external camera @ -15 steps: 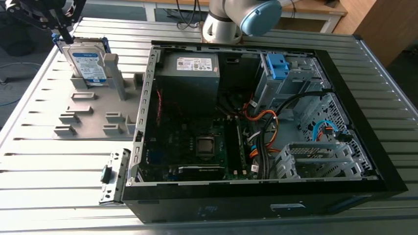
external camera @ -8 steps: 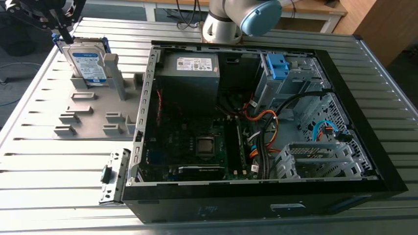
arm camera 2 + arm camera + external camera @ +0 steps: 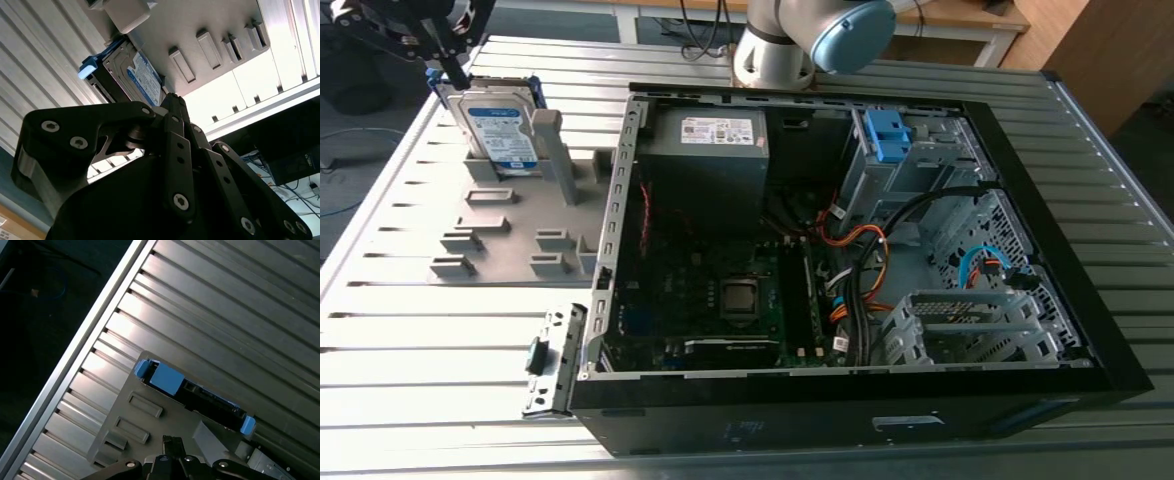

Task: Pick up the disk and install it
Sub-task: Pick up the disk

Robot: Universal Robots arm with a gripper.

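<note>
The disk stands on edge in the grey holder, long axis seemingly upright (base hidden). Just above, the gripper is cut off; its grasp can't be told.

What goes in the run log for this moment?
phase: pre-grasp | disk: upright in grey rack, beside open computer case | gripper: at disk top edge, contact unclear | installed: no

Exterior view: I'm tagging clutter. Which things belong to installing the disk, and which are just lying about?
Job: disk, standing in the grey rack; pincer above it; open computer case.
Lying about: power box; blue bracket; table.
</note>
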